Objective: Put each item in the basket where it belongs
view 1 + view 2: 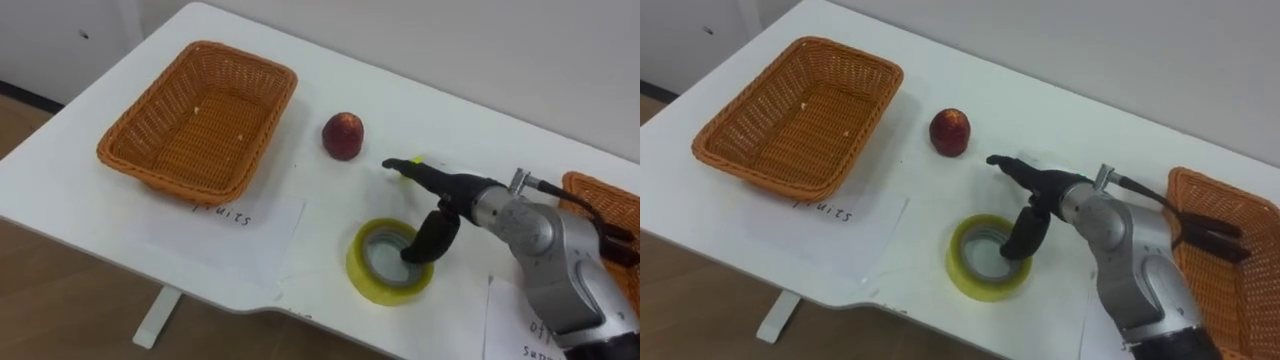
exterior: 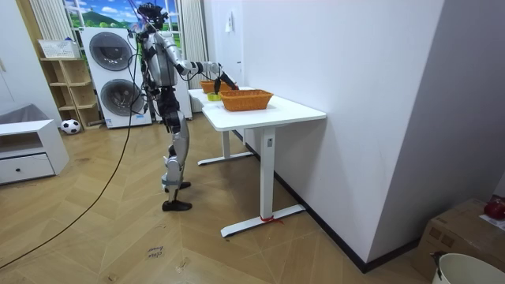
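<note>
A paper sheet (image 1: pixel 220 245) on the tabletop (image 1: pixel 420 105) reads "fruits" — handwritten, just before the wicker basket (image 1: pixel 150 160). On a second sheet (image 1: pixel 505 320) the writing is cut off.

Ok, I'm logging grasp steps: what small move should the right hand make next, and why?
Probably curl the fingers down to pinch the tape roll: the right hand is open above it, thumb pointing down into its hole, fingers straight beyond the far rim.

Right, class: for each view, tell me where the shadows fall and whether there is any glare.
Left eye view: the light is soft and even; the empty basket throws a faint shadow along its near side onto the white table, the apple has a small one at its base, and there is no glare. Room view: the space under the table looks darker, and the wood floor has a mild sheen.
</note>
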Tool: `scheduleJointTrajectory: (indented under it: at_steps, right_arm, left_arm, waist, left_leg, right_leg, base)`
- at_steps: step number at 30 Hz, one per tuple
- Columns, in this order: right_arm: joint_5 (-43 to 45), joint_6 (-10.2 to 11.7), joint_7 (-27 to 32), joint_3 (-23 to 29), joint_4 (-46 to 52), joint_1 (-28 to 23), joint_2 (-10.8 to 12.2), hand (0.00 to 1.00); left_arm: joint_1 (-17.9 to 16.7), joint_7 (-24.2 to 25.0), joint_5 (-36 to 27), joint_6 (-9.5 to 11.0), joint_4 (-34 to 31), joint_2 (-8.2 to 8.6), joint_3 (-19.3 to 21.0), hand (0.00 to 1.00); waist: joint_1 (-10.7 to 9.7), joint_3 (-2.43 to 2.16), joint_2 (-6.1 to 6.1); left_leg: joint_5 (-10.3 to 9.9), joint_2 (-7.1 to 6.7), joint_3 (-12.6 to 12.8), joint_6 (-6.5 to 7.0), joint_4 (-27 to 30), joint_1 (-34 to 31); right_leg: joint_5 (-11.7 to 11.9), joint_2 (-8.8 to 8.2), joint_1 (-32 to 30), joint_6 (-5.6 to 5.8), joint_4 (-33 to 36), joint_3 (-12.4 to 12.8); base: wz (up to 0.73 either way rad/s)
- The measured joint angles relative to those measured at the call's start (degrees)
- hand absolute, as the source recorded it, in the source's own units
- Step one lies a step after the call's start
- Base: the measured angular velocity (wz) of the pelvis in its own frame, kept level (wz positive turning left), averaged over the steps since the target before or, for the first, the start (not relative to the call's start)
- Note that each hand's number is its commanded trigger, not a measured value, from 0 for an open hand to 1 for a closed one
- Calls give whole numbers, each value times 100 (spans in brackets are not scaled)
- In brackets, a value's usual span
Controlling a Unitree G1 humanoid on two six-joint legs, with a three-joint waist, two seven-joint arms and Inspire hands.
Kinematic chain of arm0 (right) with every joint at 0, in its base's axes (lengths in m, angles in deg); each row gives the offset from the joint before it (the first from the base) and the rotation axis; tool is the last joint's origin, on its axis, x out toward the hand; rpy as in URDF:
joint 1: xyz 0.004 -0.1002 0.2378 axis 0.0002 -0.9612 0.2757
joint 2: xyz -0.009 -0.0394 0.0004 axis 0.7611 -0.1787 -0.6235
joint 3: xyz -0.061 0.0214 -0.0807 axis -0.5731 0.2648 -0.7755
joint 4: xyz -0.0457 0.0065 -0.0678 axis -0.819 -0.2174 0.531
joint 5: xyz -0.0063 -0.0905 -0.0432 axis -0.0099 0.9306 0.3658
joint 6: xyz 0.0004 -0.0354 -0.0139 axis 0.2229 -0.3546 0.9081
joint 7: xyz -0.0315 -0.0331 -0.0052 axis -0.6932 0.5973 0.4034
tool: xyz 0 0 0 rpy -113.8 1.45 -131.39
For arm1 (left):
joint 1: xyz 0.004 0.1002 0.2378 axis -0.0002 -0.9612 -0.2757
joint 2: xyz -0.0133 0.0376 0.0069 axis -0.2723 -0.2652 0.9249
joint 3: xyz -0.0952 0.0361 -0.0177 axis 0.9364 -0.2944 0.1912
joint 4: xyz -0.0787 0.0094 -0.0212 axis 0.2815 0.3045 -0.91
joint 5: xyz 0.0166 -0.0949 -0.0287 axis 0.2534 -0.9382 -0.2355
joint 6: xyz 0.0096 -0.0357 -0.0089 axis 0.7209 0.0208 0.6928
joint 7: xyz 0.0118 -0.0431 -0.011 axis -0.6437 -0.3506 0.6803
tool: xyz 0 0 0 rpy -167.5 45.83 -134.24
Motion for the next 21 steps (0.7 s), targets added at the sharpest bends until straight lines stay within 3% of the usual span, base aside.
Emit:
scheduleJointTrajectory:
  at_steps: [4, 16, 17, 18, 21]
  right_arm:
    - [-5, -103, -144, 1, 1, 177, -86, 0]
    - [-24, -90, -317, -1, 20, 278, -103, 0]
    - [-25, -88, -318, -3, 21, 278, -103, 40]
    - [-25, -87, -324, -8, 20, 278, -102, 60]
    - [-22, -105, -446, -67, 64, 277, -78, 62]
  left_arm:
    - [2, -50, -1, 0, 5, -3, 130, 0]
    - [55, -164, -118, 73, 44, -12, 106, 0]
    - [52, -162, -118, 101, 43, -17, 101, 0]
    - [46, -159, -116, 146, 40, -44, 48, 0]
    - [49, -154, -104, 161, 40, -108, -96, 0]
  waist:
    - [10, 3, -3]
    - [37, 0, -11]
    - [46, 0, -11]
    - [49, 2, -11]
    - [54, 1, -12]
  left_leg:
    - [0, 2, -2, 0, -2, 3]
    - [1, 6, 10, -1, -12, 12]
    - [1, 8, 15, -1, -14, 13]
    - [1, 12, 25, -1, -16, 19]
    - [1, 19, 49, -1, -47, 32]
  right_leg:
    - [0, 3, 0, 0, -2, -1]
    - [0, 3, 0, 0, -1, -7]
    - [0, 3, -1, 0, -1, -7]
    - [0, 3, -3, 0, 0, -8]
    - [0, 10, -16, 0, 2, 17]
  base:
    - [0]
    - [0]
    - [-3]
    - [-3]
    - [-5]
